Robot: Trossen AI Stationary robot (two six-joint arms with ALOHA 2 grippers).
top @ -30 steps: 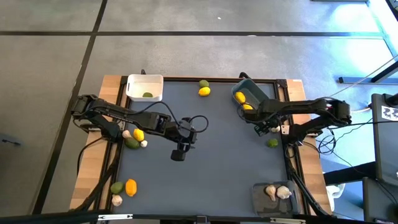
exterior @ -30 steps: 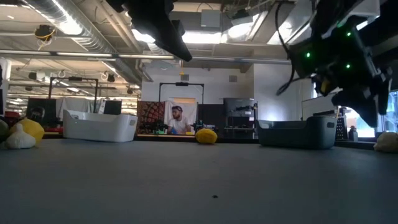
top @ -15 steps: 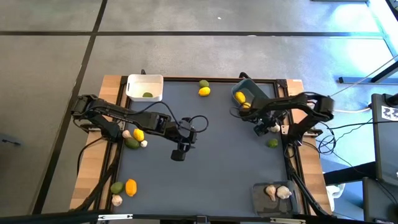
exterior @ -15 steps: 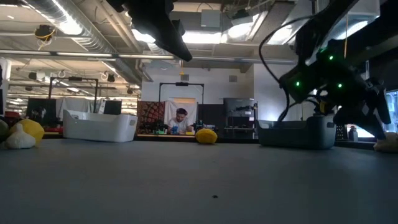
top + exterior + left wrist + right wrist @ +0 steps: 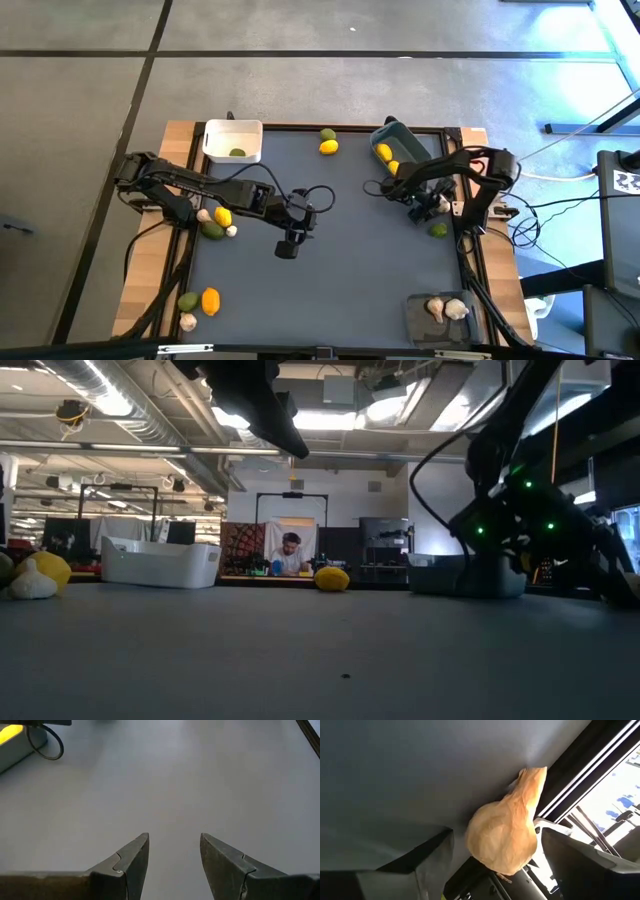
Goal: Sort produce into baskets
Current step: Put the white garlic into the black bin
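Your right gripper (image 5: 495, 855) is sitting wide around garlic bulb (image 5: 507, 832) near mat edge; left gripper (image 5: 174, 851) is hovering parted mid-table.

table top (image 5: 340, 260): matt, smooth dark mat
table edge (image 5: 147, 290): pale wood
garlic bulb (image 5: 507, 834): dry, papery skin
white basket (image 5: 232, 131): smooth plastic

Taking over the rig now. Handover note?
Left pincer: open, empty, over mid-table.
Right pincer: near the right edge, garlic bulb at it; grip unclear.
Done: one green fruit in the white basket, lemons in the blue-grey basket, two garlic bulbs in the clear tray.
Left: back-edge lemon and green fruit, left-edge cluster, front-left cluster, green fruit by the right arm.
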